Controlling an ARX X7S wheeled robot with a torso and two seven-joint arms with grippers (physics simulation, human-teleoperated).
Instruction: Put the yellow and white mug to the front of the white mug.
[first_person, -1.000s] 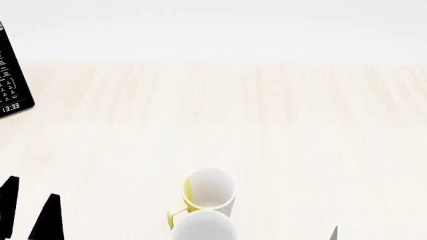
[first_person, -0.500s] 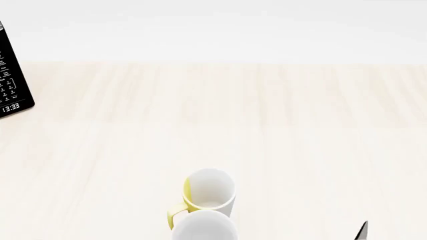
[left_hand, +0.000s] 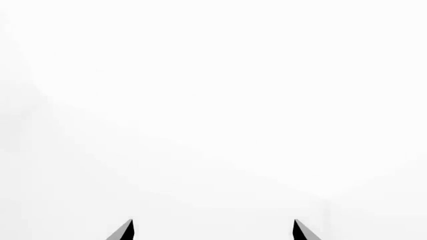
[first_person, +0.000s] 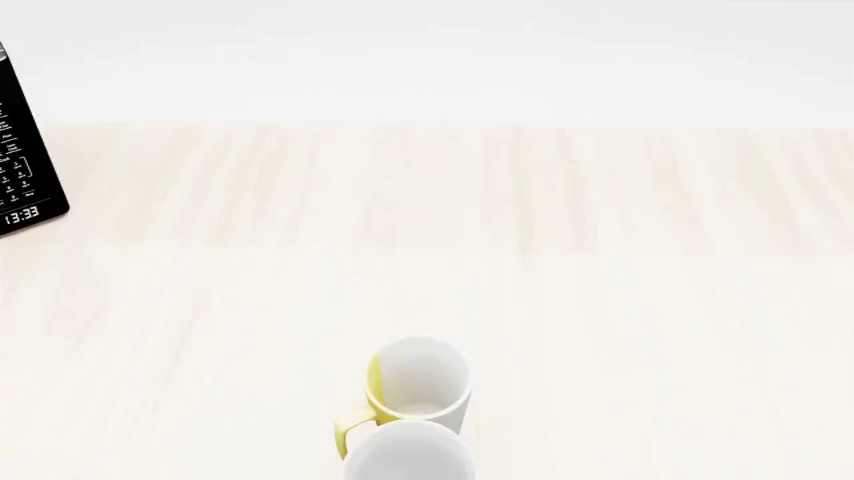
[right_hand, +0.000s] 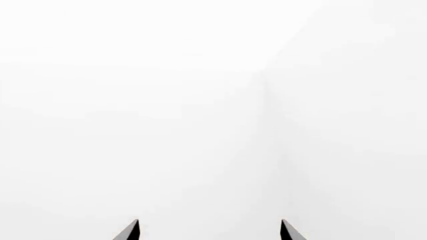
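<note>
The left tool (left_hand: 212, 231) shows only two dark fingertips, spread well apart with nothing between them; it is released and touches nothing, facing blank white. The right tool (right_hand: 209, 231) is the same: two tips set wide, released, nothing held, a faint wall corner beyond. Neither tool appears in the head view.

On the pale wood counter (first_person: 601, 300) there are two mugs. The yellow and white mug (first_person: 416, 385) stands upright near the counter's near edge, its yellow handle toward the robot's left. The white mug (first_person: 408, 452) sits just beside it on the robot's side, cut off by the frame. Wide bare counter lies on either side and beyond. One black appliance (first_person: 24, 165) stands at the far left.
</note>
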